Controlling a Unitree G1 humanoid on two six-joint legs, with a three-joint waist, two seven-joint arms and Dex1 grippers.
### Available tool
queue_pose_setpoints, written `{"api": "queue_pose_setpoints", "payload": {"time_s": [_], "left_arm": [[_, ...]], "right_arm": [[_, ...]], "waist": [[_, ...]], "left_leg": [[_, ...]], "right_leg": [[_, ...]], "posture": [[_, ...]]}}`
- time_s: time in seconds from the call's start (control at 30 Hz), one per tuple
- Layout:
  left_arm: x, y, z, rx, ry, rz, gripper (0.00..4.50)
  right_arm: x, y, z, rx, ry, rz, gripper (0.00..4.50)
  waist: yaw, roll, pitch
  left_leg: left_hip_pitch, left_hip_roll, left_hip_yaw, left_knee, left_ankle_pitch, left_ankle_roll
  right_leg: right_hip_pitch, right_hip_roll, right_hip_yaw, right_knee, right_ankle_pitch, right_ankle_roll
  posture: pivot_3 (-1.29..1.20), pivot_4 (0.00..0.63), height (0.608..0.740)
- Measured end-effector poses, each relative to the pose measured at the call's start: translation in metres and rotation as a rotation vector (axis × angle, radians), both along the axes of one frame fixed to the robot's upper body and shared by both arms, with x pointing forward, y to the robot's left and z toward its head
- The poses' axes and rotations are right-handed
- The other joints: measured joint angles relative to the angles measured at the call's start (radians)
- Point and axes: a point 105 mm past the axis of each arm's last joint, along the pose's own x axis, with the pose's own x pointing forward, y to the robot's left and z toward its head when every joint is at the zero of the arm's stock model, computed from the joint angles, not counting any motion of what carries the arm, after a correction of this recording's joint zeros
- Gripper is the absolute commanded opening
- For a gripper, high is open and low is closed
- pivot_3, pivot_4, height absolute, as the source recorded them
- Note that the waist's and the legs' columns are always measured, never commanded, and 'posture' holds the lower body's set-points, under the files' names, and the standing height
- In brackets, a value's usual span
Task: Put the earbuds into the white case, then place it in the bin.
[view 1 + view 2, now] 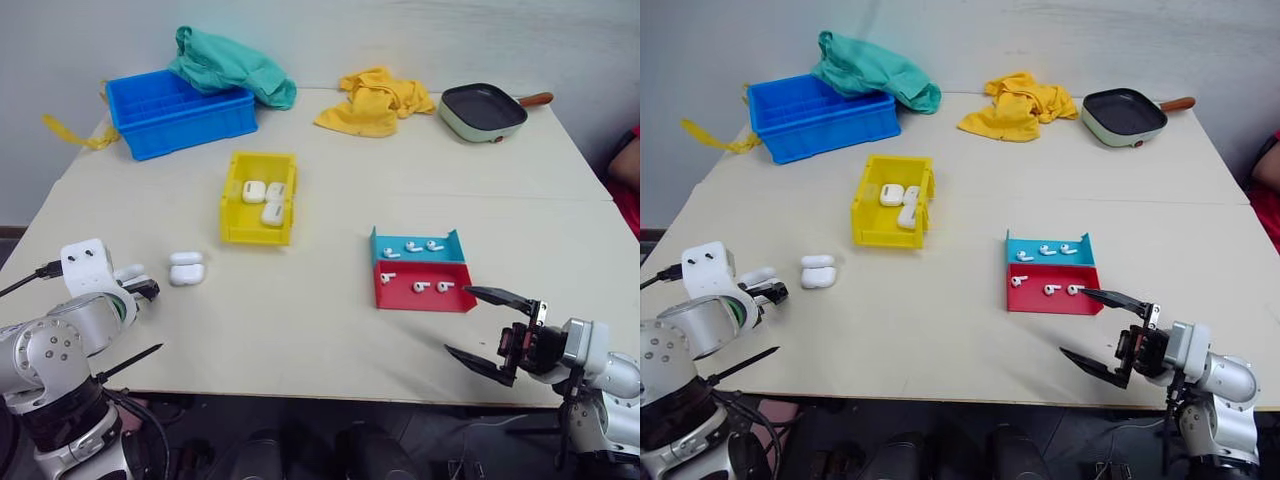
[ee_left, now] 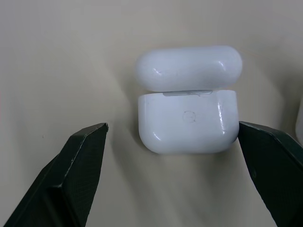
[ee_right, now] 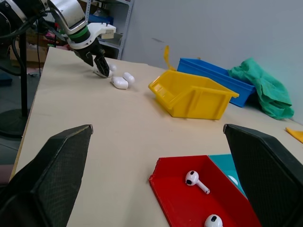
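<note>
A white case point(image 1: 186, 268) lies open on the beige table point(image 1: 300, 330), lid hinged back, near the table's left edge and in front of the yellow bin point(image 1: 258, 198). The left gripper point(image 2: 175, 156) hangs just over it with fingers spread wide, one black finger point(image 2: 75, 170) to each side of the case body; the far one sits right against the case's edge, though contact cannot be made out. Three more white cases point(image 1: 264, 198) rest inside the yellow bin. Earbuds point(image 1: 430, 287) wait in a small tray point(image 1: 455, 243) right of centre, teal at the back and red in front, several in each half. The right gripper point(image 1: 487, 328) hovers at the table's near right edge, just in front of the tray, its fingers also wide apart and holding nothing. Farther back sit a blue crate point(image 1: 180, 112), a green cloth point(image 1: 230, 65), a yellow cloth point(image 1: 375, 100) and a small frying pan point(image 1: 485, 110).
</note>
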Motion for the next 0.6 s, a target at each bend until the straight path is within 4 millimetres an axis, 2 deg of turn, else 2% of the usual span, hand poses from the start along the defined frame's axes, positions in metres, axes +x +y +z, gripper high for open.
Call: {"api": "queue_pose_setpoints", "payload": {"time_s": [0.2,0.3,0.6], "left_arm": [[0.010,-0.004,0.007,-0.005,-0.030,0.018,4.49],[0.013,-0.007,0.001,-0.009,0.005,0.001,4.49],[0.016,-0.006,0.000,0.009,0.018,-0.026,4.49]], "right_arm": [[-0.003,-0.001,-0.003,0.003,0.014,-0.013,4.50],[-0.004,-0.001,-0.002,0.001,0.009,-0.012,4.50],[-0.005,-0.001,-0.003,-0.002,0.001,-0.017,4.50]], "waist": [[0.001,0.000,0.000],[0.001,0.000,0.000],[0.000,0.000,0.000]], "left_leg": [[0.000,0.000,-0.001,0.000,0.000,0.000],[0.000,0.000,-0.001,0.000,0.000,0.000],[0.000,0.000,-0.001,0.000,0.000,-0.001]], "right_leg": [[0.000,0.000,-0.001,0.000,0.000,0.000],[0.000,0.000,-0.001,0.000,0.000,0.000],[0.000,0.000,-0.001,0.001,0.000,0.000]], "posture": [[0.00,0.150,0.740],[0.00,0.150,0.740],[0.00,0.150,0.740]]}}
